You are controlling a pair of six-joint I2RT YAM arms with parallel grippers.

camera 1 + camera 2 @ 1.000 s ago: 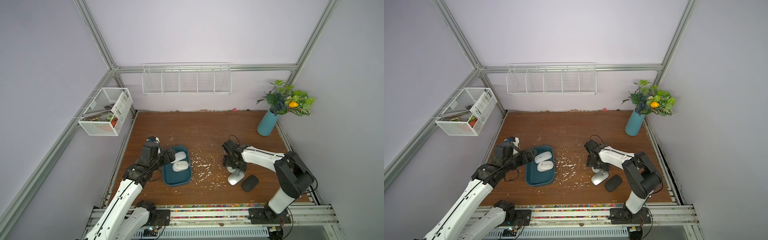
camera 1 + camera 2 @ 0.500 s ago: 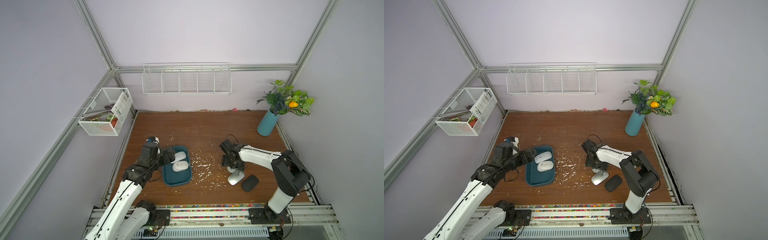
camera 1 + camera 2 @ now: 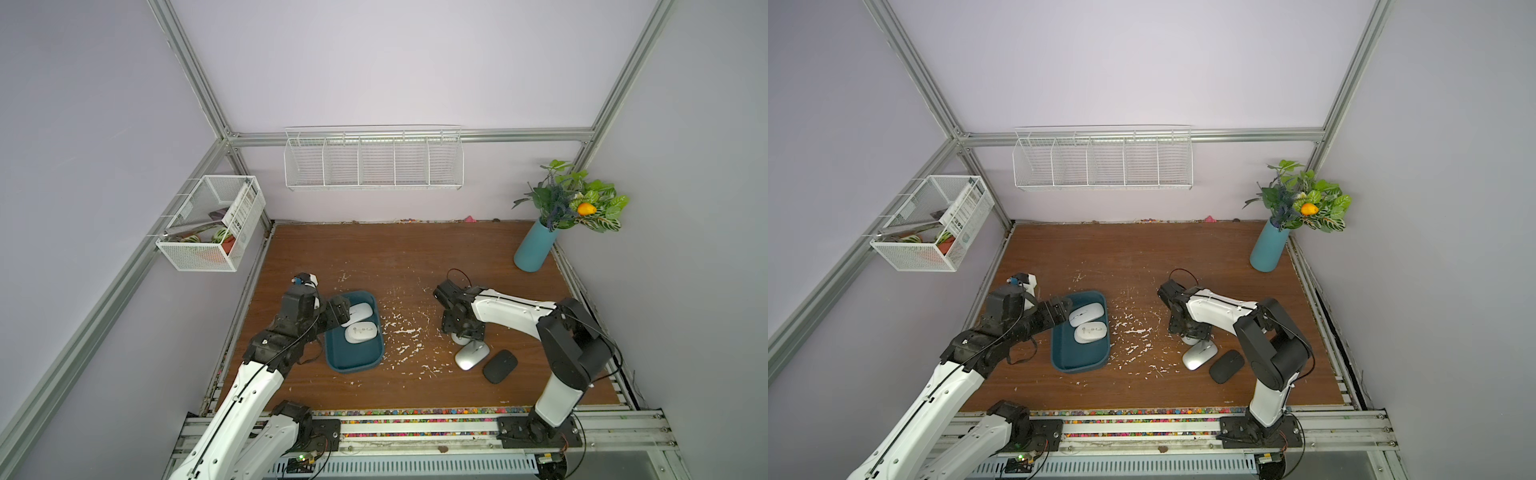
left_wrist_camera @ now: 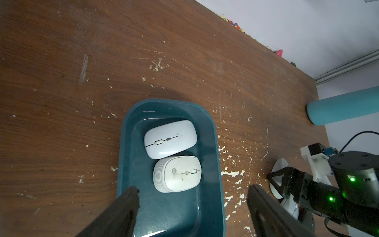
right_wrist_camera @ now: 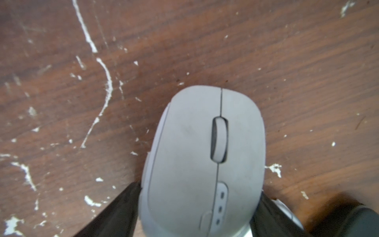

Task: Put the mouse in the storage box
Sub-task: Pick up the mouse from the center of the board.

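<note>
Right fingers (image 5: pixel 118 213) closer around mouse (image 5: pixel 194 164) (touching)

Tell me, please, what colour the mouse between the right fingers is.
Light grey mouse, seen best in the right wrist view.

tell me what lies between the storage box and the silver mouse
Only bare tabletop scattered with white flecks; both top views show it.

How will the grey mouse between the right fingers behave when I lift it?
Probably rigid: the grey mouse looks like a hard moulded shell. Its smooth, rounded sides curve where the fingers of the right gripper flank it, so it may slip forward under a squeeze. Likely light for its size: compact, with no cable in view.
</note>
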